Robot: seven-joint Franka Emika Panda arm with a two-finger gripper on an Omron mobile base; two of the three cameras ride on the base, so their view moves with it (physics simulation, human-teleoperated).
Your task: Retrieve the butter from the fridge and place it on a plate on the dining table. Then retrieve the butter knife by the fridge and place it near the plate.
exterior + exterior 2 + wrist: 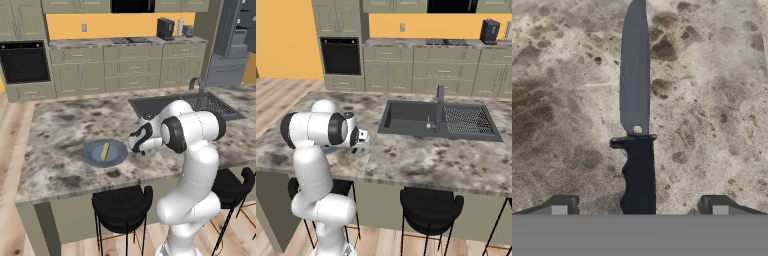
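The butter (104, 151), a pale yellow stick, lies on the round blue-grey plate (91, 153) on the dining table (60, 130). Just right of the plate my gripper (140, 150) points down at the marble top. In the hand view the dark butter knife (636, 125) lies flat on the marble, blade pointing away. My gripper (639, 206) stands open, its fingertips (559, 204) wide apart on either side of the handle and not touching it. The gripper (357, 149) also shows from the right, under the bent arm. The grey fridge (232, 40) stands at the far right.
A dark sink (165, 105) with a tall faucet (199, 90) is set into the table behind my arm. Black stools (122, 200) stand along the near edge. Cabinets, an oven (24, 62) and counter appliances line the back wall.
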